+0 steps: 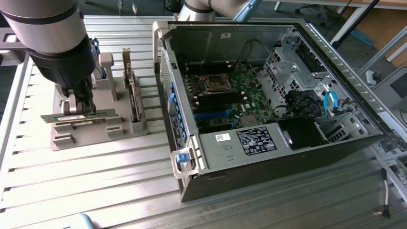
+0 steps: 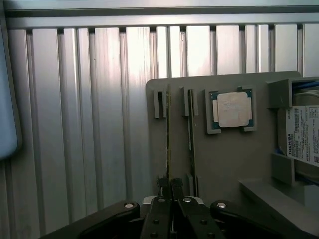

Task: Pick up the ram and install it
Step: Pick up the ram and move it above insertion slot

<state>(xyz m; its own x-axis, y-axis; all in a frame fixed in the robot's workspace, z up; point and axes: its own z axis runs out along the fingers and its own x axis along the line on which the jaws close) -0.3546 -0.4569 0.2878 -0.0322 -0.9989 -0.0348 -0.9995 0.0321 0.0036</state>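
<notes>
Just beside an open computer case point(image 1: 267, 143), a robot arm's gripper point(image 1: 81, 110) pinches the ram point(image 1: 102, 114), its two dark fingers point(image 2: 160, 188) drawn together on the stick's upper edge near the middle of its length. The ram is a long, narrow green board standing on edge at a slot of a gray holder point(image 1: 95, 136), with a pale label on its face. From the wrist camera it is seen edge-on, a thin dark-green line running away from the fingertips across the holder. Whether it has left its slot cannot be told. A darker, wider expansion card point(image 1: 134, 102) stands upright in the same holder, just beside the ram on the side toward the case. A square silver processor chip point(image 2: 233, 109) lies flat in its own recess, and a hard drive point(image 2: 303, 134) with a white printed label sits at the holder's edge beyond the chip. The holder rests on a ribbed aluminium table point(image 1: 95, 181). Inside the case, the green motherboard point(image 1: 229, 95) lies exposed, well apart from the gripper.
</notes>
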